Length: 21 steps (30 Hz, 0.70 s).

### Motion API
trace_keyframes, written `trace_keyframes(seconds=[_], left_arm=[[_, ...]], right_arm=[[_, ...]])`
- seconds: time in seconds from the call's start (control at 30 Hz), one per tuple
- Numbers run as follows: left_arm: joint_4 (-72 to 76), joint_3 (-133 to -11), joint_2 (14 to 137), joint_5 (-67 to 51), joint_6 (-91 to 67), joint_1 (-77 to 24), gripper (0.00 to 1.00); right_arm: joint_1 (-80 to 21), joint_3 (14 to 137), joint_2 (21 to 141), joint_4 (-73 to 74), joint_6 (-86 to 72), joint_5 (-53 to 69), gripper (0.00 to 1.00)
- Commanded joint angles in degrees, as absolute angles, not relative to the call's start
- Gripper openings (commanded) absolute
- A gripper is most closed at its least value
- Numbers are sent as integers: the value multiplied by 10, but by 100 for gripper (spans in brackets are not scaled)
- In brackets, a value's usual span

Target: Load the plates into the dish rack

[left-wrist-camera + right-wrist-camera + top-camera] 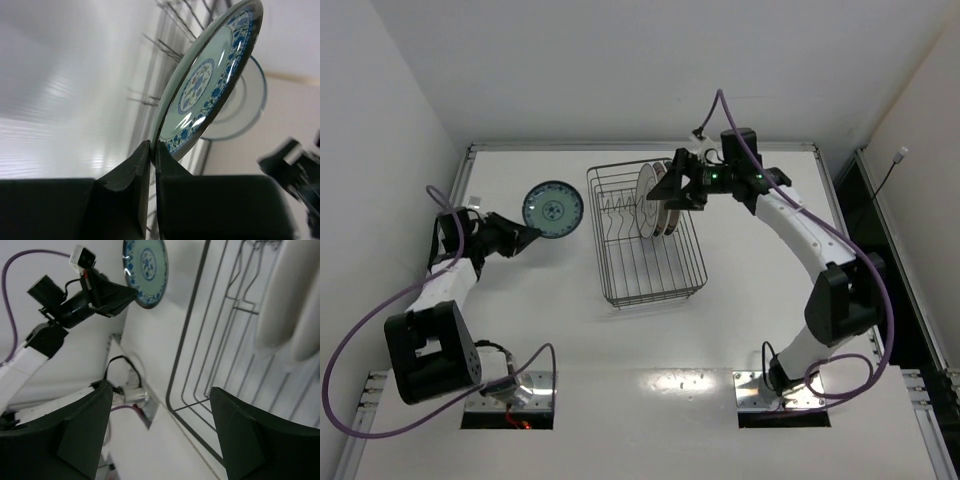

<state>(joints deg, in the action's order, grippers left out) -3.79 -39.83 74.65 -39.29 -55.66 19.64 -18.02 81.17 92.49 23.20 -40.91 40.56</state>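
Left hand (152, 147): is clenching on the rim of the teal plate (210, 85), its two fingers pressing the rim's edge from either side; in the top view it (528, 235) is reaching from the left towards the centre.
Teal plate (552, 210): is being held at its near-left rim and is sitting tilted, patterned face turned up and towards the rack, with its shadow falling on the tabletop (570, 340) under it. It is staying outside the rack, just left of the rack's far-left corner.
Right hand (161, 390): is hanging released, jaws spread wide and gripping nothing. In the top view it (672, 192) is hovering at the far-right part of the dish rack (655, 297), just beside the plates loaded there.
White plates (655, 200): are standing on edge between the prongs in the far half of the rack, packed close together and leaning slightly. They are showing only as blurred pale shapes (290, 300) in the right wrist view, so their exact count is not being read with confidence.
Dish rack, position: is sitting at the centre of the tabletop, long side running near to far; its wire rim (182, 340) is lying between the two hands.
Left arm (30, 350): is stretching from the near-left base towards the teal plate (146, 270).
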Motion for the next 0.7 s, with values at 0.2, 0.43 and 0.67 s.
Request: trace_keyframes(seconds=[0.2,0.43,0.67], left_arm=[[126,-367,678,-467,-671,75,0],[188,-354,672,-449,-726,-1,0],[229,-359,672,-403,-760,-97,0]], right_arm=[[-231,841,988,69,-489,506,76],[-265,848,1030,80,-483,466,76],[-272,859,1057,91,-477,454,35]])
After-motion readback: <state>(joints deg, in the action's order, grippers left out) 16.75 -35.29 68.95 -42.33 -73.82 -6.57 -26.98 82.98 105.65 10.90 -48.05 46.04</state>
